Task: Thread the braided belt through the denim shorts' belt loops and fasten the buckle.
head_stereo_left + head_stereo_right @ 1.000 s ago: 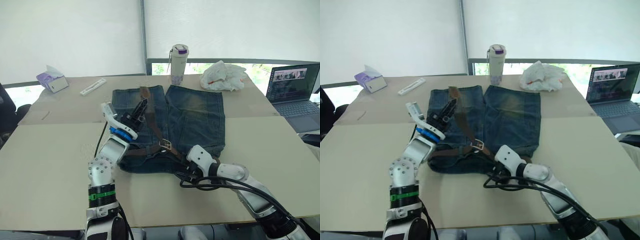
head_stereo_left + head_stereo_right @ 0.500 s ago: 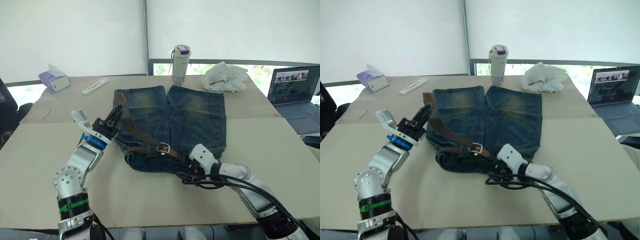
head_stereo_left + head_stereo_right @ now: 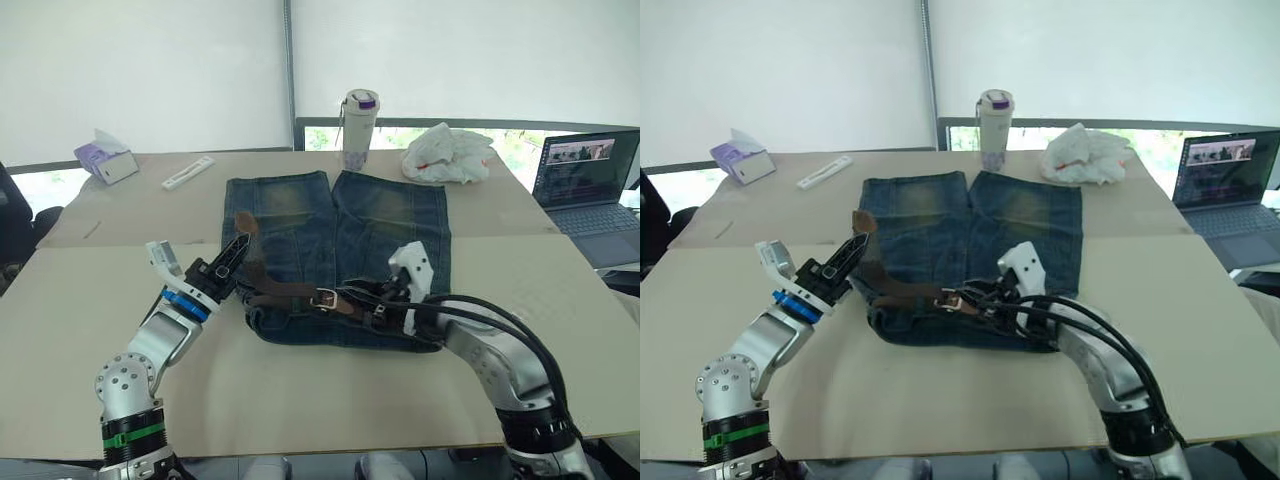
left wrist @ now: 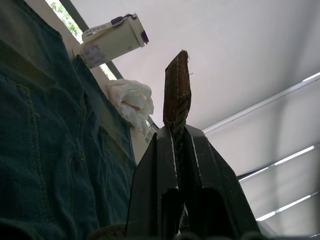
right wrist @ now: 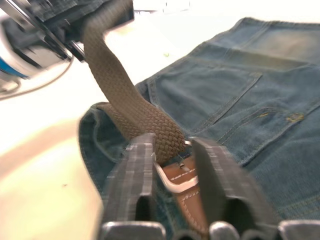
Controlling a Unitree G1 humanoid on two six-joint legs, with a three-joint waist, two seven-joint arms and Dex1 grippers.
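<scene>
— Two grippers on record; state of each?
— Left gripper (image 3: 241, 246): fingers (image 4: 157, 190) pressed together on the leather-tipped free end of the braided belt (image 3: 285, 295), which sticks up past the fingertips, raised above the near left part of the denim shorts (image 3: 385, 235). Right gripper (image 5: 172, 165): fingers (image 5: 137, 175) set either side of the buckle (image 5: 172, 182) with a gap between them; whether they actually press the metal cannot be told.

— Item one, the shorts: location?
— Flat on the table (image 3: 90, 310), waistband toward the robot and bunched at the near left corner, legs pointing toward the window.

— Item two, the belt?
— Runs across the waistband region. From the buckle (image 3: 324, 298), near the middle of the waistband, the woven strap leads left, then rises to the left gripper. Whether any belt loops hold it cannot be told.

— Other stock on the table?
— One tumbler (image 3: 358, 128) with a purple lid, upright beyond the shorts. One crumpled white bag (image 3: 447, 153) just right of it. One tissue box (image 3: 104, 159) at the far left corner, one flat white case (image 3: 187, 173) between it and the shorts. One open laptop (image 3: 590, 180) at the right edge.
</scene>
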